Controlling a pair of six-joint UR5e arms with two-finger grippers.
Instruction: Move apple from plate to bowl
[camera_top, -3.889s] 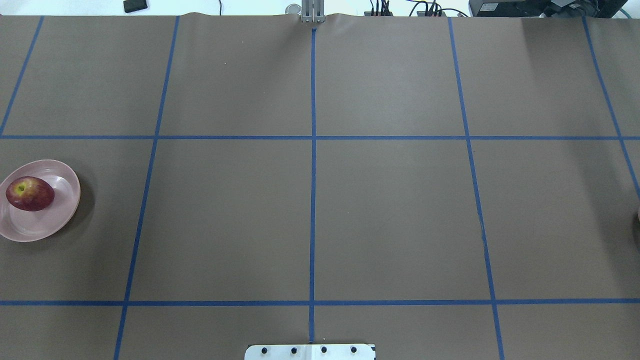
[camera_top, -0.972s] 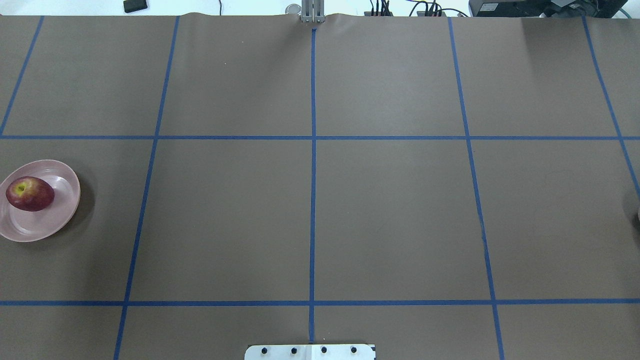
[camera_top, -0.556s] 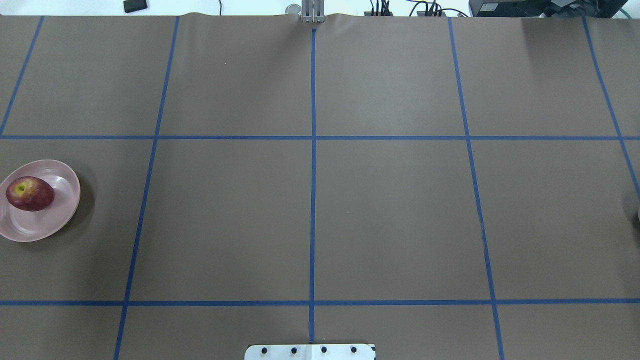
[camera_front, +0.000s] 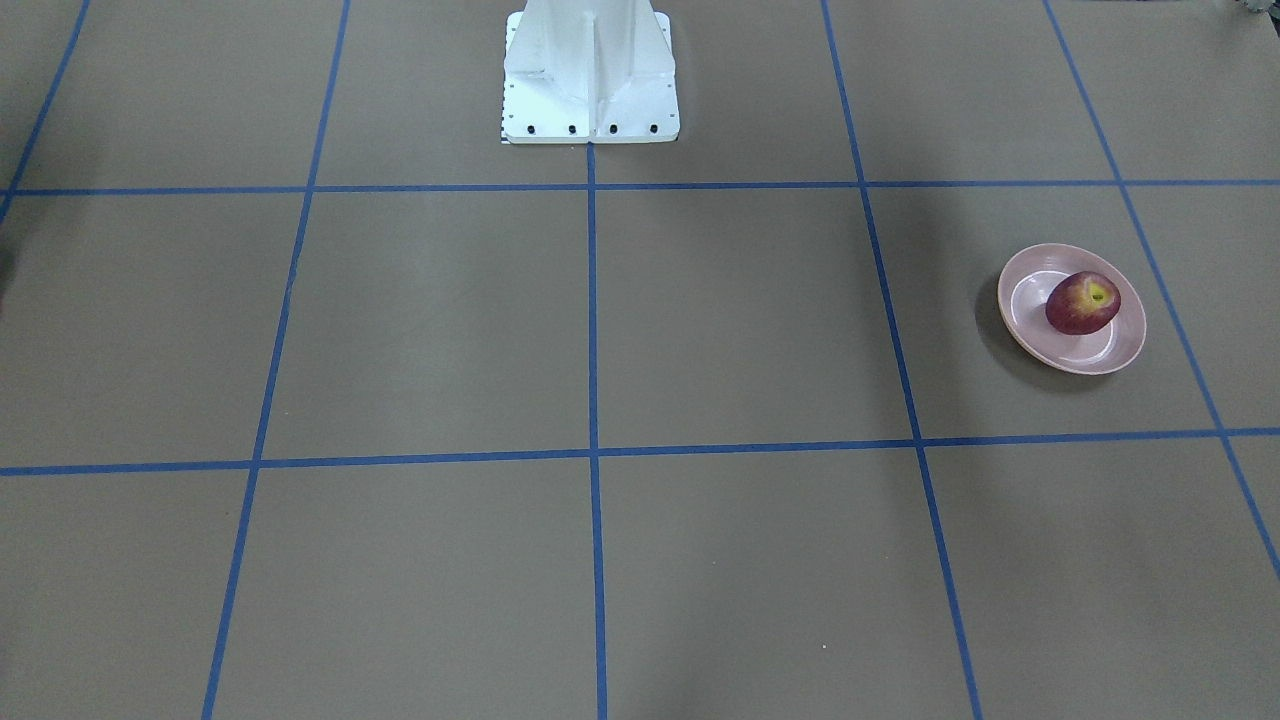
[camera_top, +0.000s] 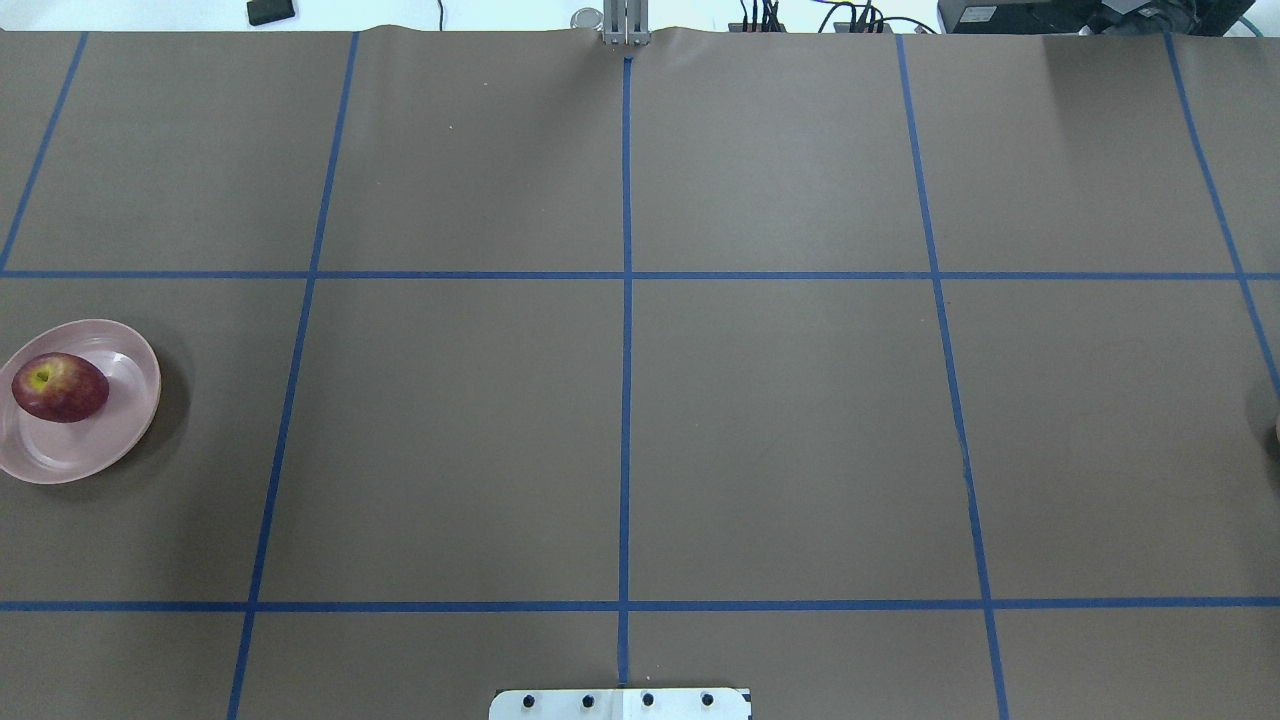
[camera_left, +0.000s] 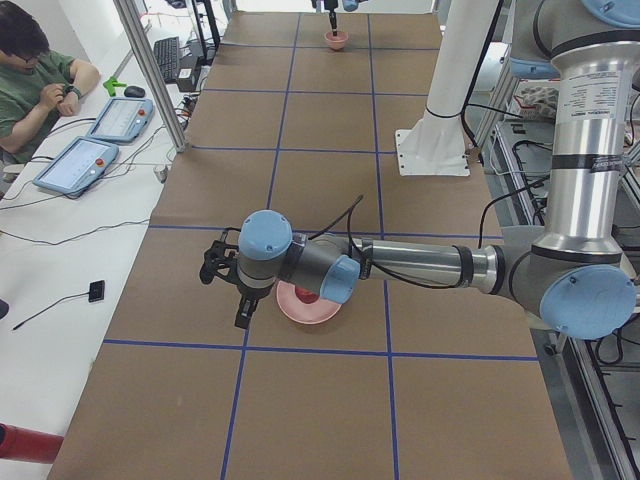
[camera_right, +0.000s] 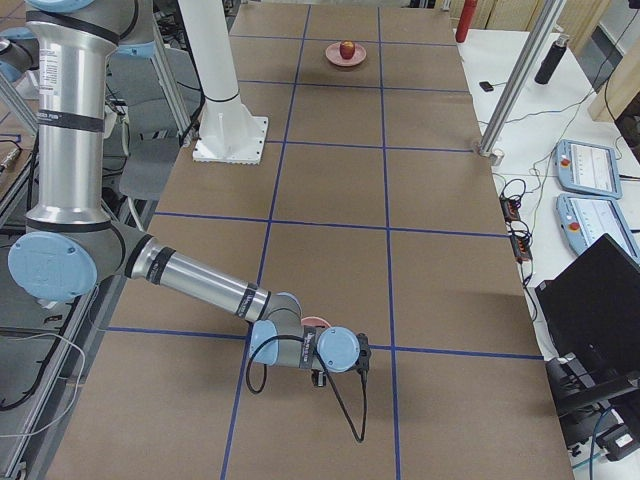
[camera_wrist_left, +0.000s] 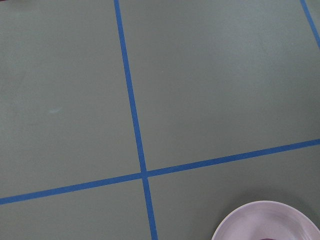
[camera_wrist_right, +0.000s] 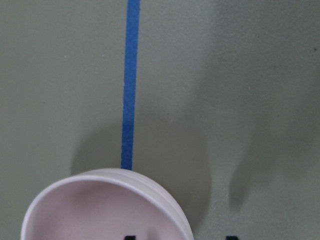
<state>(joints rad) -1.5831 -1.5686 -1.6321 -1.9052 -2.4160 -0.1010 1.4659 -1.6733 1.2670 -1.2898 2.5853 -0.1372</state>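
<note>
The dark-red apple lies on the pale-pink plate at the table's far left; both show in the front view, apple on plate. In the exterior left view my left gripper hovers just beside the plate; it is open. The left wrist view shows only the plate's rim. The small pink bowl is empty, at the table's far right end. My right gripper hangs over its edge, with the fingertips apart.
The brown table cover carries a blue tape grid. The white robot base stands at the middle of the near edge. An operator sits beyond the table's far side by two pendants.
</note>
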